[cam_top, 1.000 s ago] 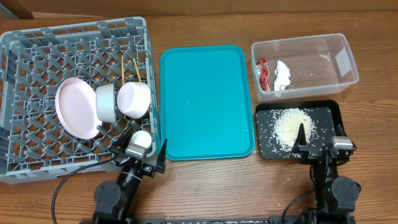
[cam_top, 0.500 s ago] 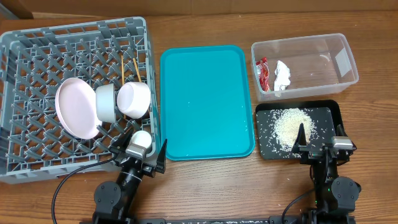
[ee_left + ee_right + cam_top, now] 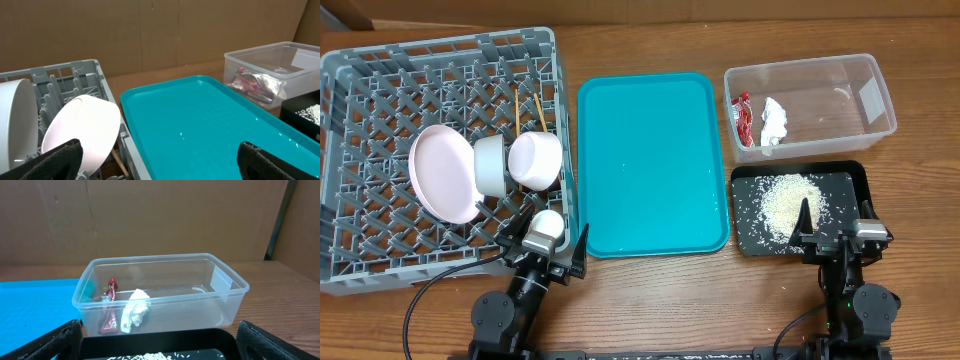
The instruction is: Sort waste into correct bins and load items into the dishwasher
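The grey dish rack holds a large white plate, a pale bowl, a smaller white dish, a small white cup and wooden chopsticks. The clear tub holds the red wrapper and the white tissue; both also show in the right wrist view, wrapper and tissue. The black tray holds loose rice. My left gripper is open and empty at the rack's front right corner. My right gripper is open and empty at the black tray's front edge.
The flat teal tray lies between the rack and the bins, with a few rice grains on it. In the left wrist view the teal tray fills the middle and the rack wall is at the left. A brown wall stands behind.
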